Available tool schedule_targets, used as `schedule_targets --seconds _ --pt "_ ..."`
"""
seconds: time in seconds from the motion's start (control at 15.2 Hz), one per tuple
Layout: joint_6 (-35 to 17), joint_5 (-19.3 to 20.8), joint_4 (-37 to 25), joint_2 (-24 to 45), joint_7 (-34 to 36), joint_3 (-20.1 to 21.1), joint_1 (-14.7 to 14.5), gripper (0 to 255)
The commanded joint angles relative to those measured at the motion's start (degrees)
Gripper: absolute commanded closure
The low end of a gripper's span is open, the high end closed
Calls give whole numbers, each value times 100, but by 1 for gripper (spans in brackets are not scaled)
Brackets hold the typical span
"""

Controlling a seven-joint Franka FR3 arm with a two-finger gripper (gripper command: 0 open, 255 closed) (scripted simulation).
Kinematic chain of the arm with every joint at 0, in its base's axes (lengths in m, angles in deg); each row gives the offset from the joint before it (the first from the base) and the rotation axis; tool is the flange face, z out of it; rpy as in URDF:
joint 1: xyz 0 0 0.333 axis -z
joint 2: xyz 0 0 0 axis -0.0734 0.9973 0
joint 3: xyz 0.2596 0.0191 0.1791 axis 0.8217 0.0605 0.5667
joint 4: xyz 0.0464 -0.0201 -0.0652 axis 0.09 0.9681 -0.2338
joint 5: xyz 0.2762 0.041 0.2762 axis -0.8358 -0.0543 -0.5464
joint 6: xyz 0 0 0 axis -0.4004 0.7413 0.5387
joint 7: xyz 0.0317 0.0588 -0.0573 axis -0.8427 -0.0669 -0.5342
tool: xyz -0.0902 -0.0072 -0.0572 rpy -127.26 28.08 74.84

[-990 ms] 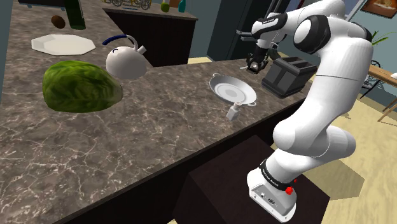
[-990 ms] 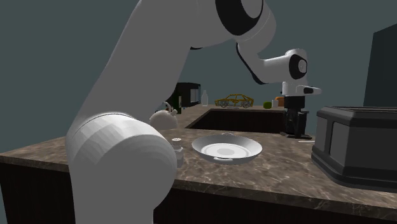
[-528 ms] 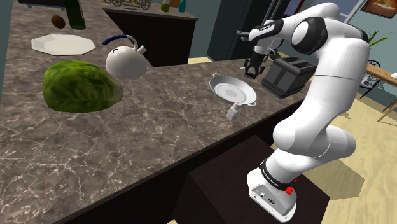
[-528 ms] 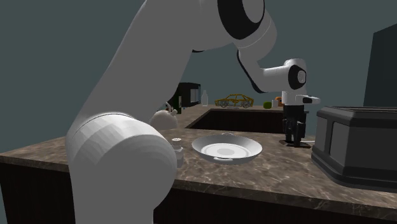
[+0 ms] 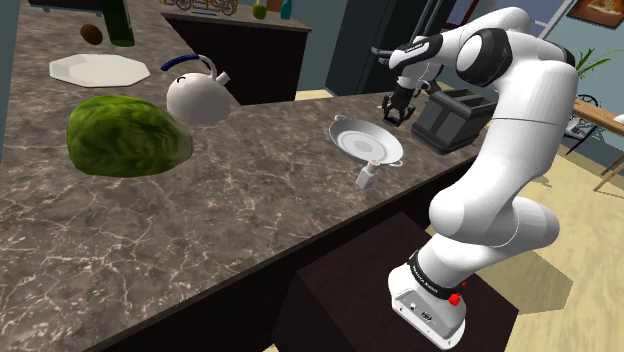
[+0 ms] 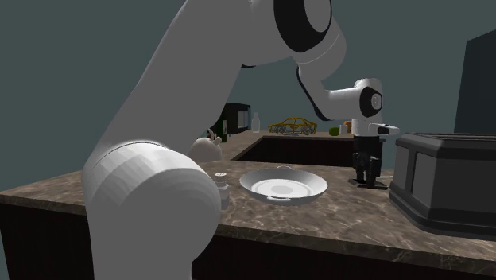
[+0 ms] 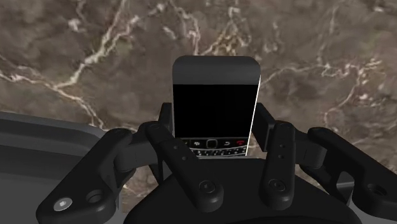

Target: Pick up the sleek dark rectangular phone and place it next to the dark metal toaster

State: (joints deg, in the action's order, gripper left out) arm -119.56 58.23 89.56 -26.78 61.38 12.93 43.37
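Marbled brown counter runs through a kitchen, with the arm reaching over its far end. In the shoulder view the gripper hangs low over the counter between a white pan and the toaster, near both. That view also takes in a shaker just beside the pan, a white kettle, a big green lump and a white plate farther along, but it does not let the phone be made out.

The second exterior view looks along the counter from low down. Here the gripper points straight down with its tips close to the surface, just off the toaster on that view's left, and the pan lies on its other side. A small yellow car stands on the counter behind.

The wrist view alone gives the grasp. The gripper is clenched on the phone, one finger pressed to each long side. The phone lies face up to the camera, black screen with a small keypad at the end nearer the hand, marbled counter behind it. The toaster shows as a grey edge close beside the fingers.
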Motion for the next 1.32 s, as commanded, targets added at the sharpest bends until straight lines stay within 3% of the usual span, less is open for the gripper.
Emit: schedule_targets --seconds 0.0,0.07,0.13,0.46,0.73,1.25 --pt "-1 0 0 0 0 0 0 255" --pt "-1 0 0 0 0 0 0 255" --pt "-1 0 0 0 0 0 0 0" --pt "-1 0 0 0 0 0 0 0" --pt "621 4 -395 -227 1 2 -23 0" --pt "620 4 -394 -227 1 2 -23 0"
